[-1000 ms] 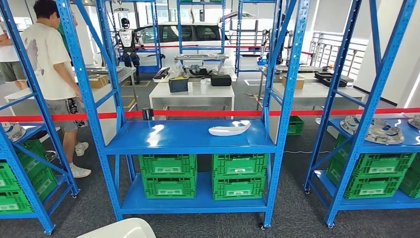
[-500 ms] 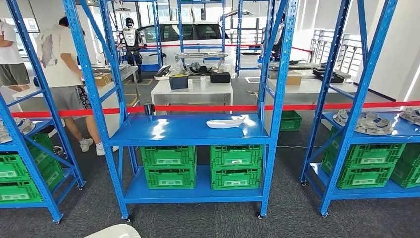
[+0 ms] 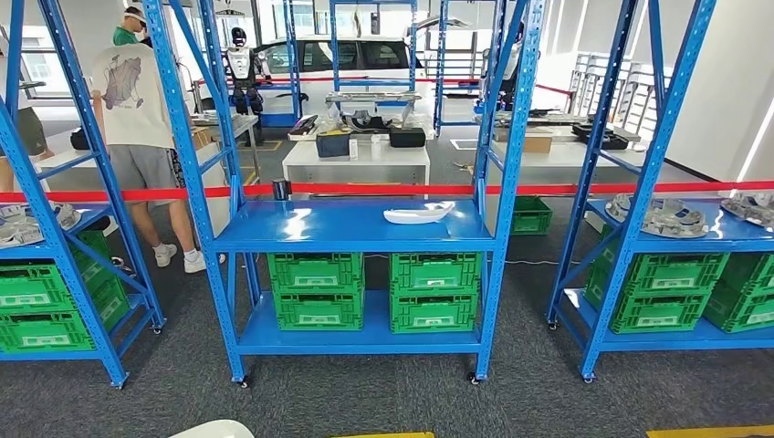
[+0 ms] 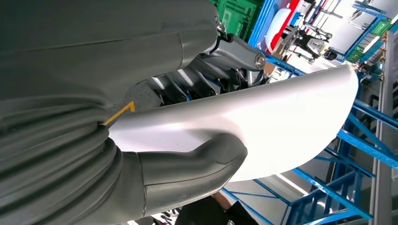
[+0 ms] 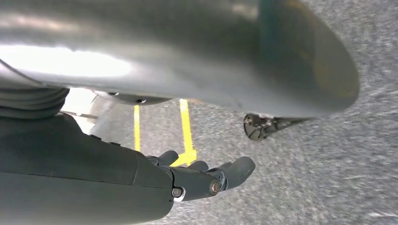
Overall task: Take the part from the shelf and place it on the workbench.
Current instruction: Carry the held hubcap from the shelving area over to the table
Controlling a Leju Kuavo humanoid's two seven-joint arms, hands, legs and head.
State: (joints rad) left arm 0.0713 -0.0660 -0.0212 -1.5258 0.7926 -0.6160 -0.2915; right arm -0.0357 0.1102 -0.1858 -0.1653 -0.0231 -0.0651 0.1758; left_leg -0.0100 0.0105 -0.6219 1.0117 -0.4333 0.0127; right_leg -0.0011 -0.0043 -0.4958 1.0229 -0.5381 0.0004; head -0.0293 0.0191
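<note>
We see left hand (image 4: 155, 154) gripping a smooth white curved part (image 4: 263, 126), thumb over it; right hand (image 5: 155, 183) fingers loosely apart, holding nothing; no readable writing.

Centre shelf (image 3: 356, 239) straight ahead: part (image 3: 418, 214) lies on its upper deck, right of middle; crates (image 3: 376, 292) side by side on the lower deck. Left rack (image 3: 55, 274) and right rack (image 3: 657, 274) flank it. Tape barrier (image 3: 383, 189) runs behind the shelf, counter (image 3: 356, 164) behind that, car (image 3: 338, 59) farthest back. Person (image 3: 137, 119) stands behind-left.
</note>
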